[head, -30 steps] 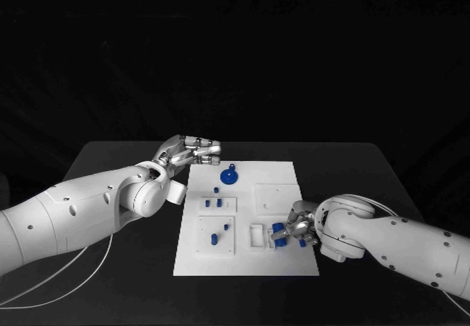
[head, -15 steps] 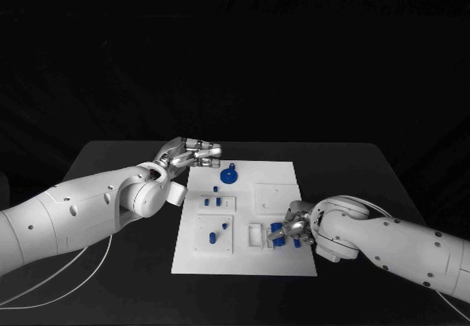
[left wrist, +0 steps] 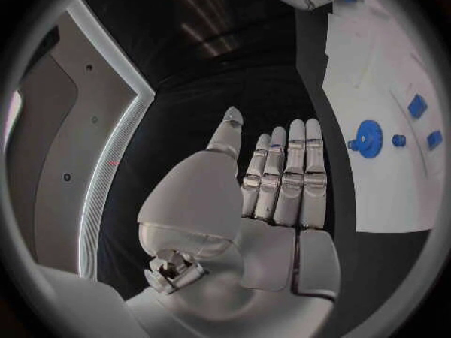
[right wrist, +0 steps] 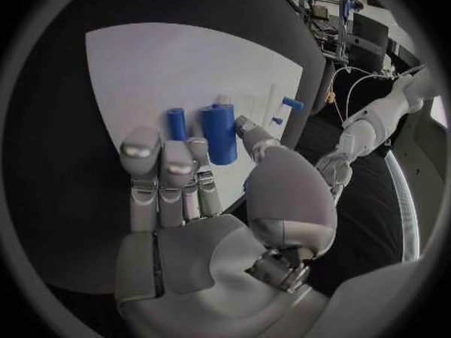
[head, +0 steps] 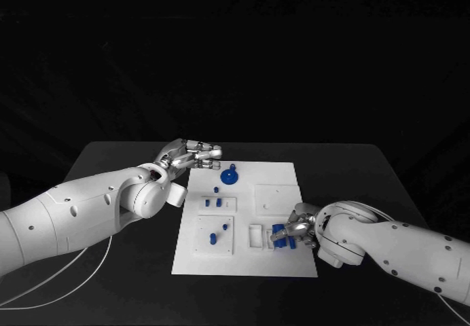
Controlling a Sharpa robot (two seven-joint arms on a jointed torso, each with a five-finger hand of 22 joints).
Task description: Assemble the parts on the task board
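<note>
blue parts on white board, right hand at work

white board (head: 279,265) lies mid-frame on the black table (head: 108,163). right hand (head: 294,233), lower right, pinches a blue cylinder (right wrist: 220,131) over the board's lower right. left hand (head: 191,151), at the board's upper left corner, holds nothing, fingers straight together. blue gear (head: 229,177) sits near the board's top.

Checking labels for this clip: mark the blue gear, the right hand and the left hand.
blue gear (head: 228,178), head view, centre of its disc.
right hand (head: 295,230), head view, middle of the hand.
left hand (left wrist: 274,184), left wrist view, middle of its fingers.
</note>
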